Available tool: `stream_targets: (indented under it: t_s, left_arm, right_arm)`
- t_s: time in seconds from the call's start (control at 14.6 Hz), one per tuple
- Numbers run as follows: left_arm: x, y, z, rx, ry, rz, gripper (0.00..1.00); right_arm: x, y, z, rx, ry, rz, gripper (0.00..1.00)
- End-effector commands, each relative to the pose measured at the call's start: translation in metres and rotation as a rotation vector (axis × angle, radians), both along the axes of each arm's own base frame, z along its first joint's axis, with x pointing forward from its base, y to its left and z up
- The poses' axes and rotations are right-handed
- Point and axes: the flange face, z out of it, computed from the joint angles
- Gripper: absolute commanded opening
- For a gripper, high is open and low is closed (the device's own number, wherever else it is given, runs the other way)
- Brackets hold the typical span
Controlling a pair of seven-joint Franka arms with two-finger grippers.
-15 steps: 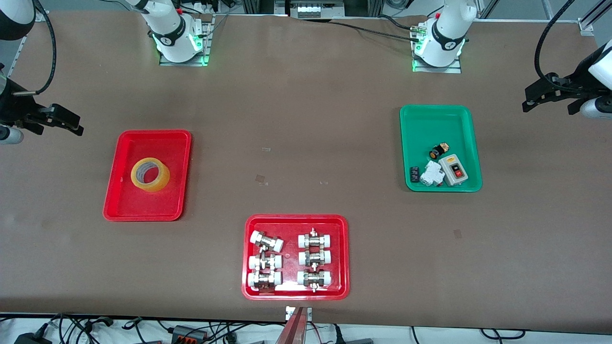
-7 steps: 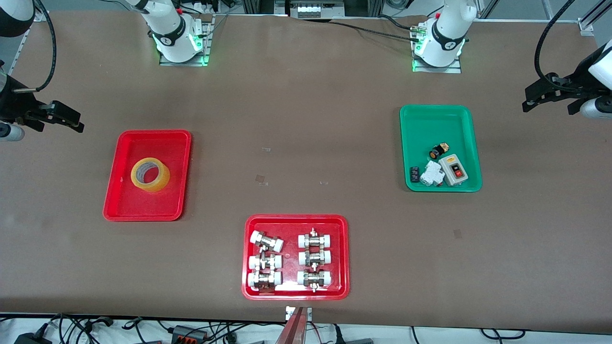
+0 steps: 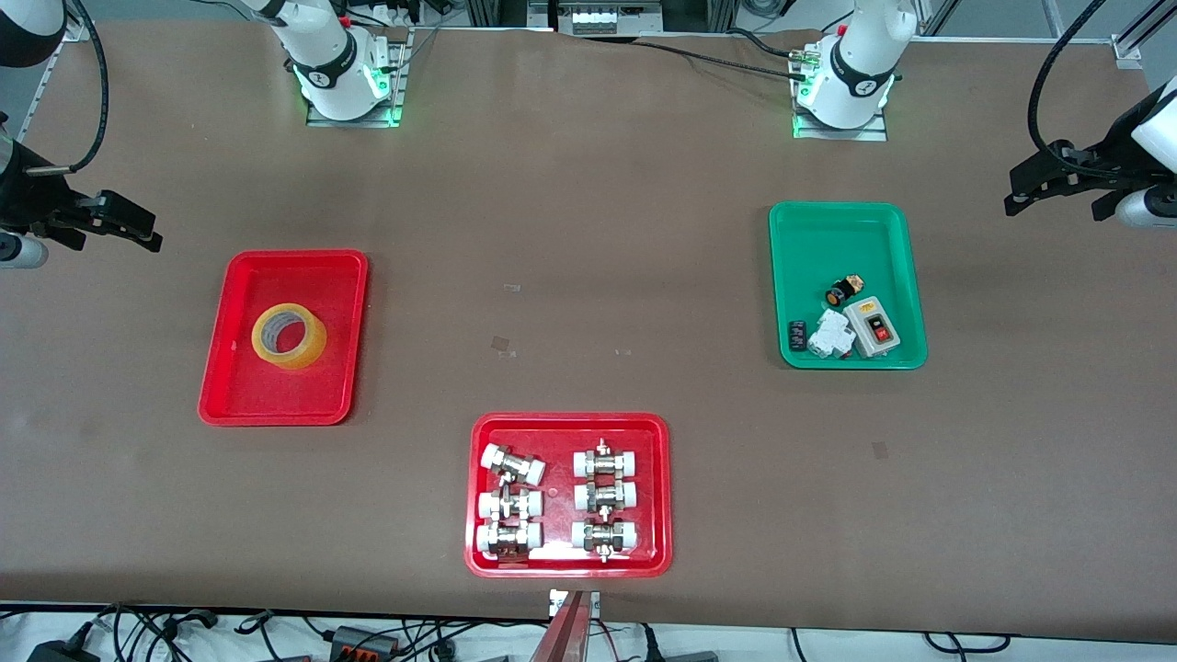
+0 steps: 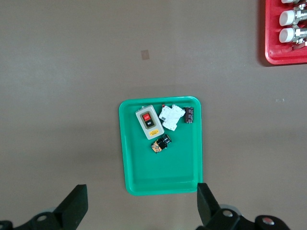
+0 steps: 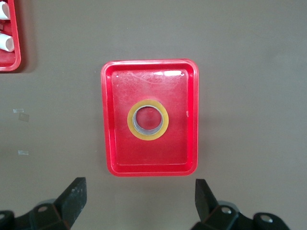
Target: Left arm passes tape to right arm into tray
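tape (image 3: 289,336) lies flat in tray (image 3: 230,386) | right gripper (image 5: 139,203) high over table beside tray, jaws apart, empty | left gripper (image 4: 141,206) over table well apart from tray, jaws apart, empty

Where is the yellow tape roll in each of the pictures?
Front view: the tape lies flat in the plain red tray, toward the right arm's end of the table.
Left wrist view: not in it.
Right wrist view: the tape sits mid-tray, with the right tool open above.
Shared landmark: the plain red tray.
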Motion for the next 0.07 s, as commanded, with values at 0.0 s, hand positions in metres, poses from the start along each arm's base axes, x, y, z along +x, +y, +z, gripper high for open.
stream_targets:
  t_s: [0.0]
  left_arm:
    - [-0.0006,0.001,0.0007,-0.015,0.003,-0.004,1.0]
  right_arm:
    - [-0.0088,0.0031,0.006,-0.004,-0.003,0.007,1.0]
